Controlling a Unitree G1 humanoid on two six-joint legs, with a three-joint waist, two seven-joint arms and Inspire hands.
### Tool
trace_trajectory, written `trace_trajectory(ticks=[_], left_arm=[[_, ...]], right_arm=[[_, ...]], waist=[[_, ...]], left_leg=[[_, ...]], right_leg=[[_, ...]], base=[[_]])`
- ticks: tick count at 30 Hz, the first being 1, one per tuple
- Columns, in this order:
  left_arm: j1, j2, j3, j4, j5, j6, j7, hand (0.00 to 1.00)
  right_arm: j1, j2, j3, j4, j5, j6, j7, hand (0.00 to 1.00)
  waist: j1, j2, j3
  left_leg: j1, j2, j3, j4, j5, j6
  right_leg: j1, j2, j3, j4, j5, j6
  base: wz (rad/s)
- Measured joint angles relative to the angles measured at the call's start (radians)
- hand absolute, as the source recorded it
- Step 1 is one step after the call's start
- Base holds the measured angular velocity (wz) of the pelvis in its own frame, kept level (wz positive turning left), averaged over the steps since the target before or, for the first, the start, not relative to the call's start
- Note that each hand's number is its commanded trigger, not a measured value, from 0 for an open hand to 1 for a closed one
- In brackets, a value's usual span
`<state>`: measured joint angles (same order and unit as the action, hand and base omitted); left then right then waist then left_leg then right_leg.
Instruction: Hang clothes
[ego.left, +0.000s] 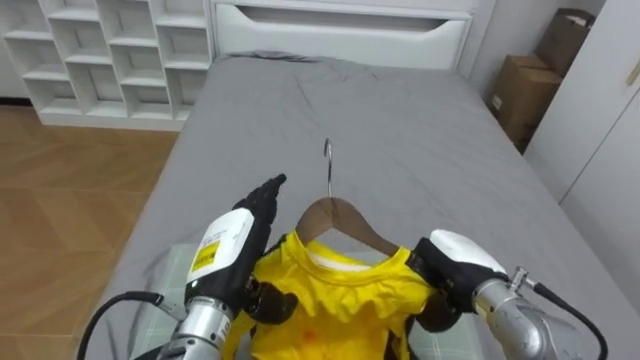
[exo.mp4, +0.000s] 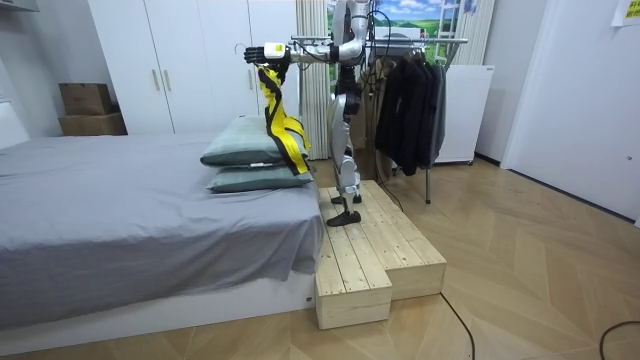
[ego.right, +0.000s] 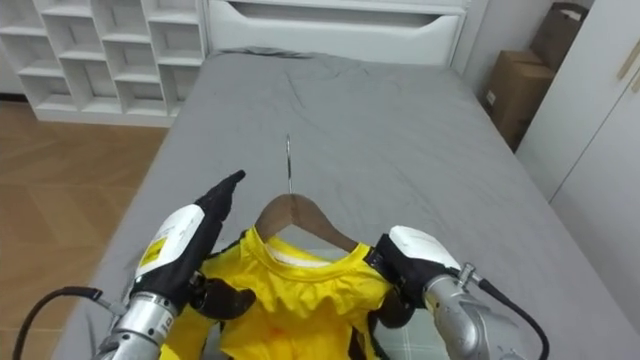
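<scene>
Surface: a bed with a grey sheet and a white headboard stretched away below the hands; two grey pillows lay at its near end.
Room: white shelf unit on the left, cardboard boxes on the right, a rack of dark clothes behind the robot.
Stance: upright on a wooden platform at the bed's end.
Yellow shirt: on a wooden hanger, held up between both hands above the pillows.
Direction: hook toward the headboard, hanger bar running left to right, cloth hanging down.
Left hand: fingers stretched forward, thumb resting beside the shirt's shoulder.
Right hand: curled around the other shoulder.
</scene>
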<state>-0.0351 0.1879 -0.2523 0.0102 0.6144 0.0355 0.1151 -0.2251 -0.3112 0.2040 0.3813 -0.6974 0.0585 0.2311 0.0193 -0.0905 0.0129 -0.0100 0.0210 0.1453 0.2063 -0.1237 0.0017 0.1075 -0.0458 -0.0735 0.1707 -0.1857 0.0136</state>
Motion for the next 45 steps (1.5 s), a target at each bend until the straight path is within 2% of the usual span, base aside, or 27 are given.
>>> trace_trajectory(ticks=[3, 7, 12, 16, 24, 28, 33, 36, 38, 43, 45], left_arm=[[0.0, 0.01, 0.011, 0.0, -0.045, -0.005, 0.001, 0.0], [0.0, 0.025, 0.023, 0.0, -0.096, -0.038, 0.012, 0.0], [0.0, 0.029, 0.045, 0.0, -0.101, -0.061, 0.014, 0.0], [0.0, 0.03, 0.097, -0.002, -0.101, -0.074, 0.056, 0.0], [0.008, 0.03, 0.187, -0.004, -0.112, -0.085, 0.124, 0.0], [0.046, 0.032, 0.279, -0.004, -0.147, -0.11, 0.165, 0.0], [0.1, 0.035, 0.395, -0.001, -0.155, -0.117, 0.202, 0.0], [0.107, 0.035, 0.466, 0.029, -0.191, -0.119, 0.224, 0.0], [0.121, 0.034, 0.52, 0.09, -0.191, -0.129, 0.245, 0.0], [0.165, 0.033, 0.537, 0.176, -0.236, -0.129, 0.313, 0.0], [0.175, 0.033, 0.538, 0.231, -0.271, -0.141, 0.334, 0.0]], right_arm=[[0.031, 0.0, -0.029, 0.0, 0.003, -0.001, 0.001, 1.0], [0.047, -0.005, -0.058, 0.0, 0.003, -0.003, 0.001, 1.0], [0.084, -0.006, -0.087, 0.003, 0.02, -0.012, 0.001, 1.0], [0.121, -0.008, -0.121, 0.018, 0.049, -0.014, 0.001, 1.0], [0.169, -0.016, -0.258, 0.029, 0.072, -0.015, -0.021, 1.0], [0.18, -0.019, -0.316, 0.029, 0.083, -0.016, -0.054, 1.0], [0.202, -0.023, -0.379, 0.025, 0.094, -0.039, -0.1, 1.0], [0.239, -0.038, -0.395, -0.016, 0.074, -0.04, -0.135, 1.0], [0.264, -0.05, -0.411, -0.065, 0.058, -0.046, -0.144, 1.0], [0.285, -0.056, -0.469, -0.095, 0.061, -0.049, -0.181, 1.0], [0.291, -0.056, -0.473, -0.1, 0.06, -0.049, -0.204, 1.0]], waist=[[-0.006, 0.004, -0.0022], [-0.016, 0.008, -0.0047], [-0.013, 0.01, -0.0063], [-0.016, 0.011, -0.0068], [-0.018, 0.011, -0.0069], [-0.031, 0.012, -0.0075], [-0.042, 0.014, -0.009], [-0.039, 0.017, -0.0115], [-0.041, 0.024, -0.0156], [-0.046, 0.024, -0.016], [-0.043, 0.026, -0.0154]], left_leg=[[-0.001, 0.0, -0.001, 0.001, 0.0, 0.0], [-0.001, 0.0, -0.003, 0.001, 0.0, 0.0], [0.008, 0.0, -0.003, 0.001, 0.0, 0.0], [0.008, 0.0, -0.003, 0.004, 0.0, 0.0], [0.018, -0.003, -0.004, 0.0, 0.0, 0.0], [0.019, -0.004, -0.005, 0.0, 0.0, 0.0], [0.021, -0.005, -0.005, -0.001, 0.0, 0.0], [0.021, -0.006, -0.005, -0.002, 0.0, 0.001], [0.024, -0.005, -0.001, -0.004, 0.0, 0.001], [0.034, -0.006, 0.0, -0.008, 0.0, 0.001], [0.05, -0.007, 0.011, -0.021, -0.001, 0.002]], right_leg=[[0.003, -0.001, -0.007, 0.0, 0.0, 0.0], [-0.003, -0.001, -0.009, 0.0, 0.0, 0.0], [0.009, -0.001, -0.009, -0.002, 0.0, 0.0], [0.01, -0.001, -0.008, -0.001, 0.0, 0.0], [0.018, -0.003, -0.008, -0.004, 0.0, 0.0], [0.019, -0.003, -0.007, -0.005, -0.001, 0.0], [0.02, -0.004, -0.004, -0.004, -0.001, 0.0], [0.019, -0.004, -0.003, -0.004, -0.001, 0.0], [0.02, -0.004, 0.001, -0.004, -0.001, 0.0], [0.027, -0.004, 0.006, -0.004, -0.001, 0.0], [0.032, -0.004, 0.019, -0.006, -0.002, 0.0]], base=[[0.01], [0.0], [0.0], [0.0], [0.0], [0.0], [0.0], [0.0], [-0.05], [-0.03], [-0.14]])
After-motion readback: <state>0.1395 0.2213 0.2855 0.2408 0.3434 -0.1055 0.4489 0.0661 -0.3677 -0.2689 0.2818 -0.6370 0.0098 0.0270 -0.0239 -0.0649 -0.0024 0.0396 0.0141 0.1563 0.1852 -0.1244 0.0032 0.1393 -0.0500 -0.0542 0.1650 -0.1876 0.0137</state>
